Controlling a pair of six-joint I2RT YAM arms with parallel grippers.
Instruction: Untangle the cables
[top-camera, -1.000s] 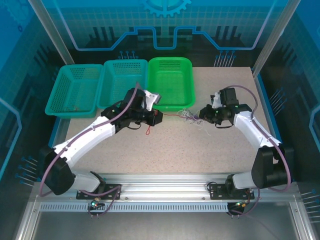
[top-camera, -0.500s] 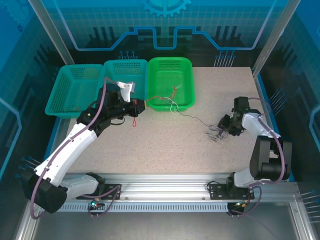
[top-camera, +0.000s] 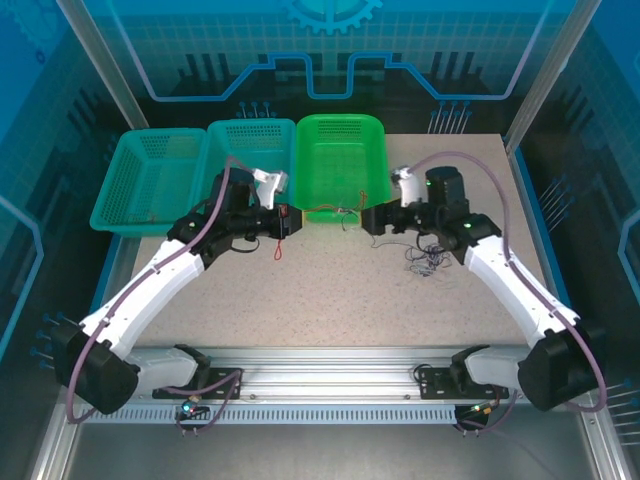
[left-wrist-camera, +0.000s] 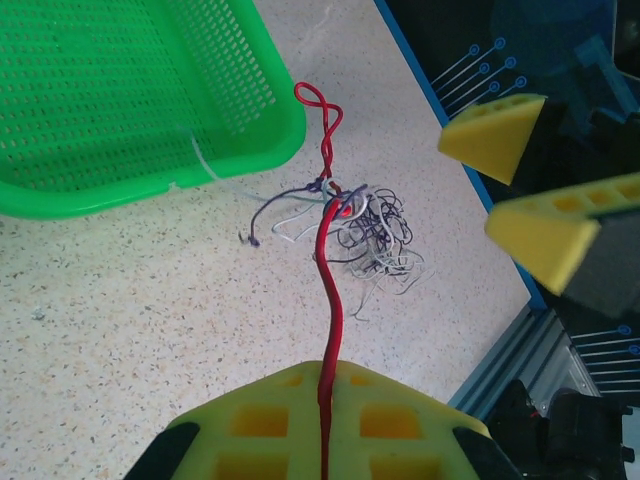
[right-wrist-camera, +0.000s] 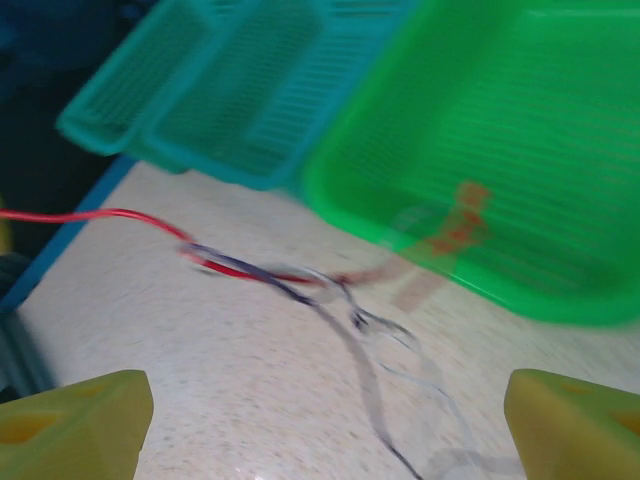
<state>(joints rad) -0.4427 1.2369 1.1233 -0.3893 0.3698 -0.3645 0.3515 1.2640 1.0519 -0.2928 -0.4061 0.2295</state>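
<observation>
My left gripper (top-camera: 286, 222) pinched one red wire (left-wrist-camera: 327, 300); my right gripper (top-camera: 370, 220) gaped wide. The cables (left-wrist-camera: 370, 235) lay knotted just off the green basket (top-camera: 340, 150), so most untangling remained.

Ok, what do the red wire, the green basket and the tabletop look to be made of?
The red wire looks like thin plastic-coated wire, glossy; it holds kinks and loops. The green basket looks like moulded plastic, slightly shiny, with perforated grid walls. The tabletop is a hard, speckled beige surface, laminate or stone composite; I cannot tell which.
</observation>
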